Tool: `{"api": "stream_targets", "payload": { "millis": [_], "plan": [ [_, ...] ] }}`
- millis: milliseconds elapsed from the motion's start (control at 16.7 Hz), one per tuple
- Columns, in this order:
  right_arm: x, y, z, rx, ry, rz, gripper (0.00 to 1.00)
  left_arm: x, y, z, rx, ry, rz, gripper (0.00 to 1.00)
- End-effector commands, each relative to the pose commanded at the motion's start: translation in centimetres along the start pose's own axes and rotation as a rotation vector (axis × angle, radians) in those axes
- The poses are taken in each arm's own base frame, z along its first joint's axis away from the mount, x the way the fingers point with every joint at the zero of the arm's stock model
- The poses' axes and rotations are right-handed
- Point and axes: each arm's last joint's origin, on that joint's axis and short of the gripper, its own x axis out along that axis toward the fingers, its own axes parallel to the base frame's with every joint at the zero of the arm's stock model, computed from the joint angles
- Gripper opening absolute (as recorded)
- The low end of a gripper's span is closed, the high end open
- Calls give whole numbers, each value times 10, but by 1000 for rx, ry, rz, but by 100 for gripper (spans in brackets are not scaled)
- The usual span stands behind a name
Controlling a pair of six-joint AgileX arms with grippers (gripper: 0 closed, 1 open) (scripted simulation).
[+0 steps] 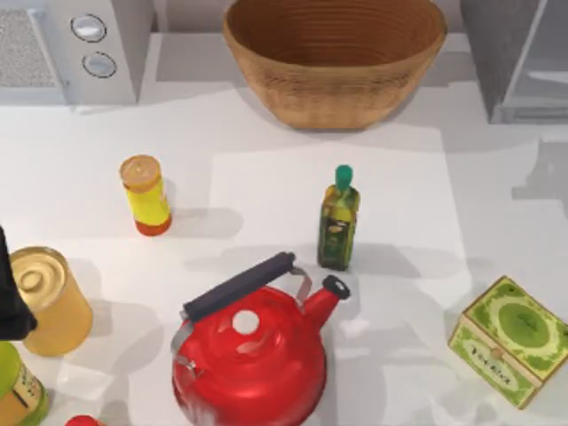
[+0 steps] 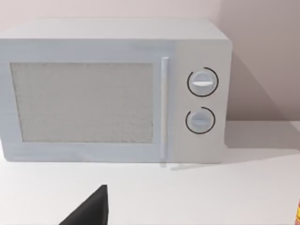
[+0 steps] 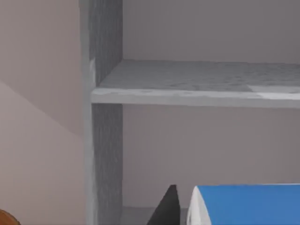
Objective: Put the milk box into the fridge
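Milk box (image 3: 243, 204) sat nearest the right wrist camera, its blue top beside one dark fingertip (image 3: 166, 208) — whether the fingers clamped it, I could not tell. Beyond stood the fridge (image 3: 105, 93), open, shelf edge ahead — lifting too high risked clipping it; room lay below.

Basket (image 1: 335, 62) stands between microwave (image 1: 71, 49) at left and fridge (image 1: 519, 58).
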Motion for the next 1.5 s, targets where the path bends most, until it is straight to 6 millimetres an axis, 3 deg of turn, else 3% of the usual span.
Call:
{"api": "stream_targets", "payload": {
  "millis": [180, 360, 540, 720, 840, 1260, 1500],
  "plan": [
    [62, -21, -35, -1, 45, -3, 0, 0, 0, 0, 0, 0, 0, 100],
    [107, -42, -87, 6, 88, -6, 0, 0, 0, 0, 0, 0, 0, 100],
    [132, -58, -137, 16, 119, -8, 0, 0, 0, 0, 0, 0, 0, 100],
    [143, -67, -170, 24, 138, -8, 0, 0, 0, 0, 0, 0, 0, 100],
    [146, -70, -180, 28, 143, -8, 0, 0, 0, 0, 0, 0, 0, 100],
    [149, -67, -185, 35, 163, 1, 0, 0, 0, 0, 0, 0, 0, 100],
    [180, -65, -194, 40, 180, 20, 0, 0, 0, 0, 0, 0, 0, 100]
  ]
}}
